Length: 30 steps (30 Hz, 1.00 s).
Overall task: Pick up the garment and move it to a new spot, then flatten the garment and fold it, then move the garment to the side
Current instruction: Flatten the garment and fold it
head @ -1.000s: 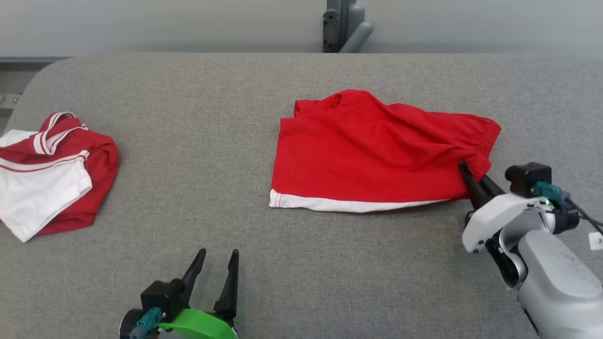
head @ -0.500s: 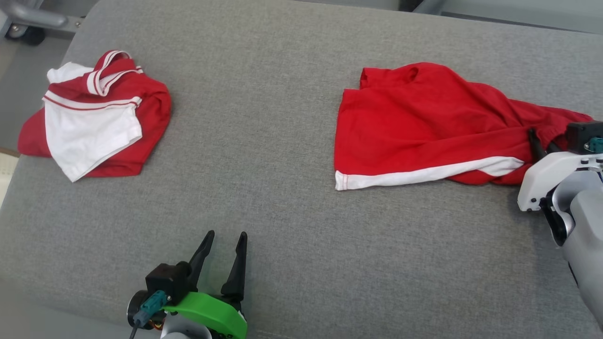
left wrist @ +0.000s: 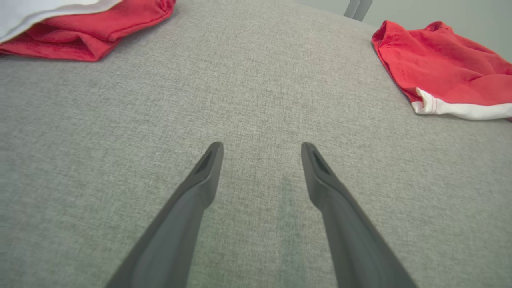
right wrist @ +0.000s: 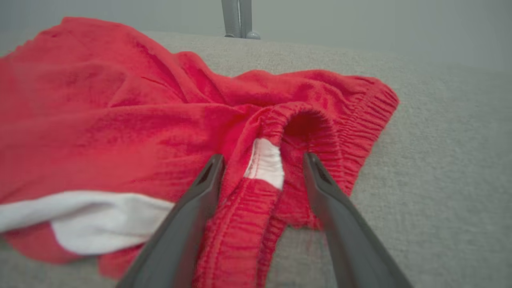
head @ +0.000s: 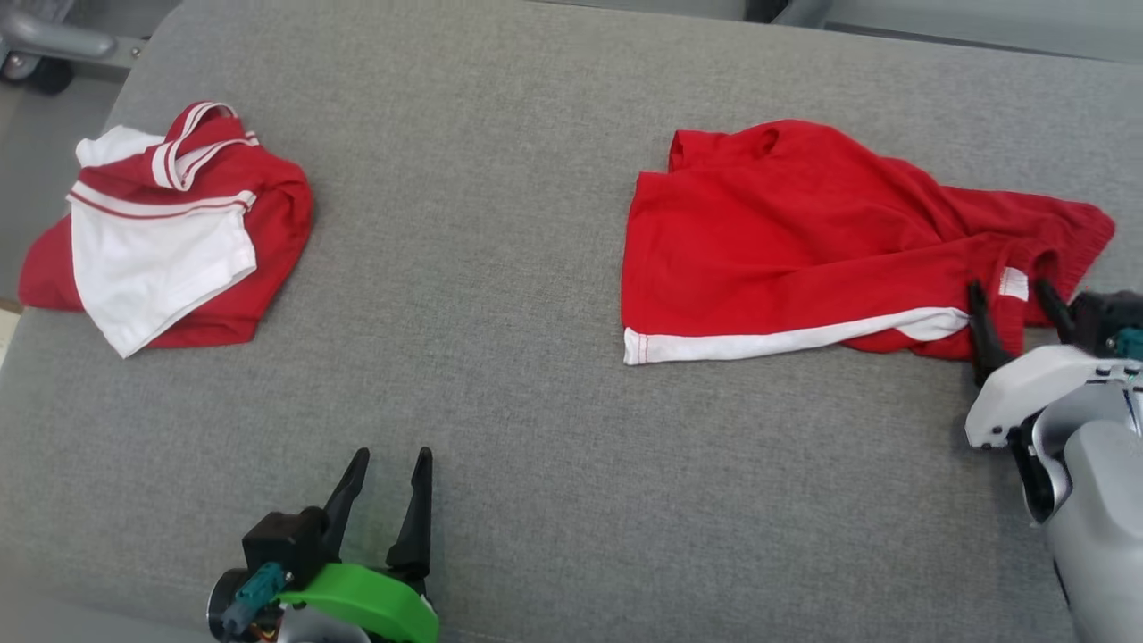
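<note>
Your right tool (head: 1009, 288) stands apart, straddling the bunched waistband of the shorts (head: 786, 232), which lie rumpled on the right side of the desk (head: 500, 375). Pull back carelessly and a finger may snag the elastic and drag them. Your left tool (head: 390, 454) is apart too, well away.

The left gripper (head: 389, 457) has two long, dark, tapering fingers (head: 416, 509) on a black block (head: 281, 554). Behind them is a bright green cover (head: 366, 603), with a teal plug (head: 254, 594) beside it. The right gripper (head: 1009, 288) has matching fingers, backed by a white shell (head: 1027, 384) and a rounded grey forearm (head: 1103, 518).
</note>
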{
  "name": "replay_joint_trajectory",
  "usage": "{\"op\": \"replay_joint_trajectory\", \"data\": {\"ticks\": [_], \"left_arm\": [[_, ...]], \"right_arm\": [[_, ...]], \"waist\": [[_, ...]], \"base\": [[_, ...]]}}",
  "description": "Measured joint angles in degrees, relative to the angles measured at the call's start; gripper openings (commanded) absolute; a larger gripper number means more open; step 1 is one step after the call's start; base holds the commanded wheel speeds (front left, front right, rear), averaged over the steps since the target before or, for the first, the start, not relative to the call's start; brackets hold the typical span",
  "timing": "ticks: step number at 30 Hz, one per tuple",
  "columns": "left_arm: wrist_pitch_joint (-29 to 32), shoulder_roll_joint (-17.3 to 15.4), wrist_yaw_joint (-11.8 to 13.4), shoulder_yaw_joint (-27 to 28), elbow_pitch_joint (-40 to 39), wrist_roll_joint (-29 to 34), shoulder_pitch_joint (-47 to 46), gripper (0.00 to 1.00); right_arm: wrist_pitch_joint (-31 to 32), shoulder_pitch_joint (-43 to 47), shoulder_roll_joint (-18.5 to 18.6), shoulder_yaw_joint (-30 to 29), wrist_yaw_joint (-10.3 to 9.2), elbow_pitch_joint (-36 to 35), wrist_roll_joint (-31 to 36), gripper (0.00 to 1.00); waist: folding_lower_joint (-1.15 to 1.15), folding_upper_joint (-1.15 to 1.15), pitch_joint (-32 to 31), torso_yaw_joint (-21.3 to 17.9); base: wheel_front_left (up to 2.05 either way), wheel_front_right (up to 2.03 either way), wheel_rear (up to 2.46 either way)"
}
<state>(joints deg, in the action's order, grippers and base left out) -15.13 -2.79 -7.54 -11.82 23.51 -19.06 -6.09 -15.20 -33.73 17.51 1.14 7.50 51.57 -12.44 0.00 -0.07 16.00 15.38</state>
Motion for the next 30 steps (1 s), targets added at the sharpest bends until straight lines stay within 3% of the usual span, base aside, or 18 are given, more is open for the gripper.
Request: {"op": "replay_joint_trajectory", "data": {"ticks": [17, 30], "left_arm": [[0.0, 0.0, 0.8, 8.5, -1.2, 4.1, 6.2, 1.00], [0.0, 0.0, 1.4, 11.8, -3.5, 7.1, 10.3, 1.00]], "right_arm": [[0.1, 20.6, -9.6, -3.8, 0.00, -22.0, 5.3, 1.00], [0.1, 27.7, -13.2, -4.3, 0.03, -27.4, 7.6, 1.00]], "waist": [[0.00, 0.00, -11.3, -9.2], [0.00, 0.00, -17.5, -13.3]], "base": [[0.00, 0.00, 0.00], [0.00, 0.00, 0.00]]}}
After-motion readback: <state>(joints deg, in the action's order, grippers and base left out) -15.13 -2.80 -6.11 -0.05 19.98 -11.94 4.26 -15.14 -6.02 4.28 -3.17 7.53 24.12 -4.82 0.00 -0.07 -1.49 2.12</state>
